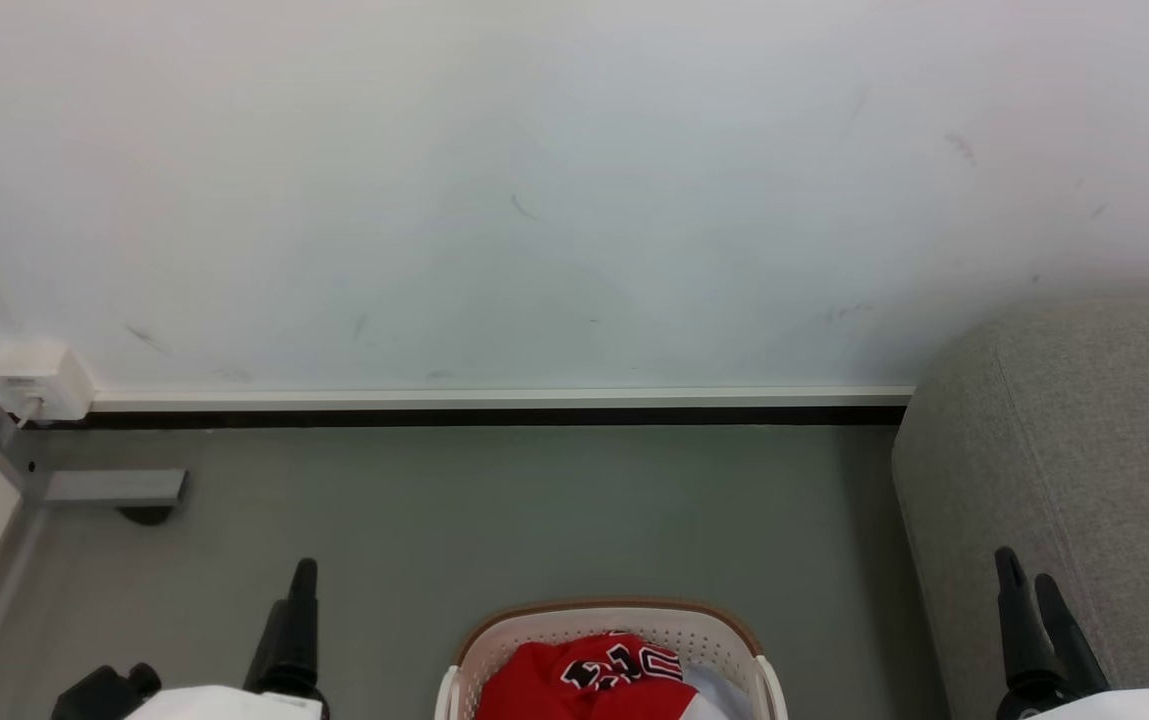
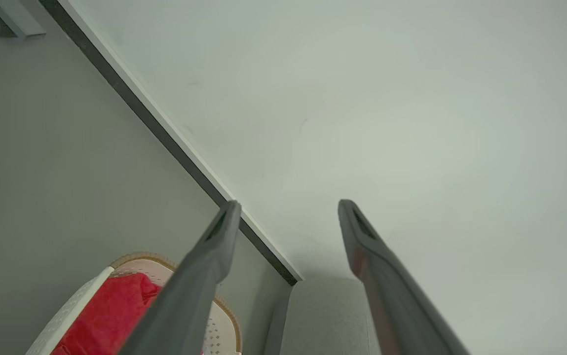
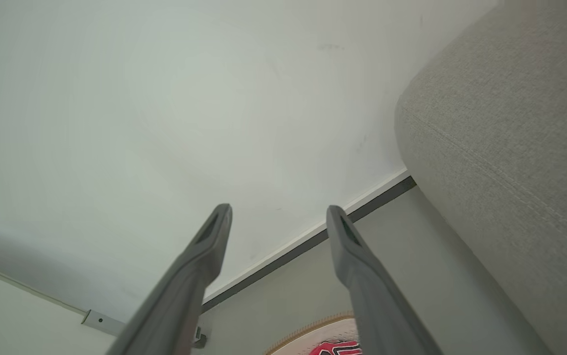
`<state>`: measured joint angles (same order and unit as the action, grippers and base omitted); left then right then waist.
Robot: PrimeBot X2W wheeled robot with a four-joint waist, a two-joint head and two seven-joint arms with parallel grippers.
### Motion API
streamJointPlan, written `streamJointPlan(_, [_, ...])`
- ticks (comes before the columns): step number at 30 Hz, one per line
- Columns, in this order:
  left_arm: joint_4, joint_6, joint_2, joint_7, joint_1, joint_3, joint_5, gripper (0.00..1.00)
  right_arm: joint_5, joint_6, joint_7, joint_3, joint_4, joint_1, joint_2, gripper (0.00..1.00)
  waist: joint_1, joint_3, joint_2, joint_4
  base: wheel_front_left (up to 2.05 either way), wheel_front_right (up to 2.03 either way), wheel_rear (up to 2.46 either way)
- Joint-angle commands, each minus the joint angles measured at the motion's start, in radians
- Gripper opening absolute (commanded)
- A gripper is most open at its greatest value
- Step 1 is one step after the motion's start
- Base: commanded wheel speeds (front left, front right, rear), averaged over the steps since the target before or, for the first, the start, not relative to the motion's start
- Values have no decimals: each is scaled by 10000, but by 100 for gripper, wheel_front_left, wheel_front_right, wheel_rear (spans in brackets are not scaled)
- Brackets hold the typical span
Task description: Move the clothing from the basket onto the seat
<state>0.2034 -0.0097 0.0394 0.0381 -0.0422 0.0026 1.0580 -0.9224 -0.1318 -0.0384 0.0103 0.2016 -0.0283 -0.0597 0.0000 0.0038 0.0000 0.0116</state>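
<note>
facing: a pale wall (image 1: 574, 180) with faint scuff marks, taking up the upper half of the head view.
floor (image 1: 534, 510): smooth grey-green, meeting the wall at a white skirting (image 1: 494, 398) with a dark line beneath it.
seat (image 1: 1074, 450): grey woven fabric, rounded corner, a seam down its side; it stands on the floor at the right, against the wall and apart from the basket.
basket (image 1: 614, 622): white, perforated, brown rim, on the floor at the bottom centre, between the two grippers in the head view.
clothing (image 1: 534, 690): bright red, bunched up inside the basket, black-and-white lettering on top; a pale cloth (image 1: 724, 692) lies beside it at the basket's right.
left gripper (image 2: 289, 204): fingers spread, nothing between them, raised over the floor left of the basket.
right gripper (image 3: 278, 208): fingers spread, holding nothing, close beside the seat.
wall box (image 1: 39, 380): small, white, at the wall's lower left, above a grey bracket (image 1: 114, 487) on the floor.
</note>
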Motion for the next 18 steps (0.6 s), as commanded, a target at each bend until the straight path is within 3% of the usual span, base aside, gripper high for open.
streamJointPlan(1, [-152,29,81,131,-62,-35,-432,100,395,6,-117,74,-84,-101,-134,100,0,-3,0,6,0,0,0])
streamJointPlan(18, [-300,525,119,685,154,-440,-3747,100,2803,9,-677,694,44,-185,-363,100,0,-62,0,109,0,0,0])
